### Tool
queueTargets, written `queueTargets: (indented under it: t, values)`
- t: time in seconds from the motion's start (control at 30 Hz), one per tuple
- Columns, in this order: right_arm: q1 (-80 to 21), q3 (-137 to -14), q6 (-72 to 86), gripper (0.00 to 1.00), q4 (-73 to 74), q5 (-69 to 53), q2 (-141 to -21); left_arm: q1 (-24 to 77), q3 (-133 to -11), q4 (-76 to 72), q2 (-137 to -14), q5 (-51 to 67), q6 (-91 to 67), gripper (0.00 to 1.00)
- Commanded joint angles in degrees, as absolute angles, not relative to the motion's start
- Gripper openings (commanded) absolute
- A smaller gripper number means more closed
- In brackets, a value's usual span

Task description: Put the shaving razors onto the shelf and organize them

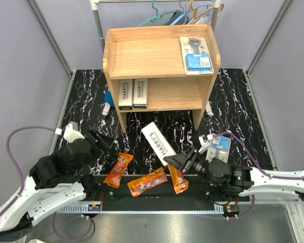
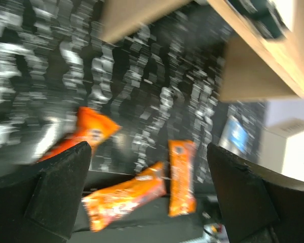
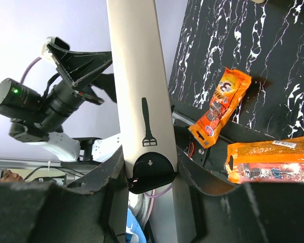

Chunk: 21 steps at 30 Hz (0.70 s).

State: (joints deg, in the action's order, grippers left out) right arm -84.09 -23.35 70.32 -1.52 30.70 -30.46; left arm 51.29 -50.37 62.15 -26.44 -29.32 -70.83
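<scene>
While the right gripper (image 1: 178, 161) is clamped on the near end of a long white-and-black cardboard box marked "HARRY'S" (image 1: 159, 143), the left gripper (image 1: 102, 140) stands wide apart with nothing between its fingers, out over the black white-veined marble tabletop (image 1: 243, 111) at the left. The held box slants away from the right gripper toward the light wooden two-tier shelf (image 1: 209, 81), its far end short of the lower tier; in the right wrist view the box (image 3: 139, 76) runs straight up from between the closed fingers of the right gripper (image 3: 149, 174). Two more white-and-black "HARRY'S" boxes (image 1: 133, 93) lie side by side, touching, at the left of the lower tier. One flat clear blister pack with a blue card (image 1: 196, 55) lies on the right of the top tier, and a second blister pack (image 1: 219, 148) lies on the tabletop just beside the right arm. Three orange plastic packets (image 1: 147, 181) lie along the near edge of the table between the two arms, the rightmost just beside the right gripper and the leftmost near the left one. The left wrist view is blurred, yet it shows the spread fingers (image 2: 61, 192) with the orange packets (image 2: 181, 174) well beyond them.
</scene>
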Motion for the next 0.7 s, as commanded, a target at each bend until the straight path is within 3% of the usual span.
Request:
queueTargets:
  t: [0.0, 0.5, 0.67]
  values:
    - [-84.0, -26.4, 69.2, 0.19, -3.3, 34.3, -30.6, 51.3, -56.3, 76.5, -30.3, -39.4, -73.3, 0.99]
    - [-83.9, -36.0, 64.5, 0.15, -1.1, 41.4, -35.9, 51.3, -49.4, 68.3, -28.5, -32.8, -69.3, 0.99]
    - [-80.0, -39.5, 63.8, 0.15, -1.0, 37.6, -38.4, 51.3, -49.1, 67.2, -29.1, -31.6, -68.5, 0.99]
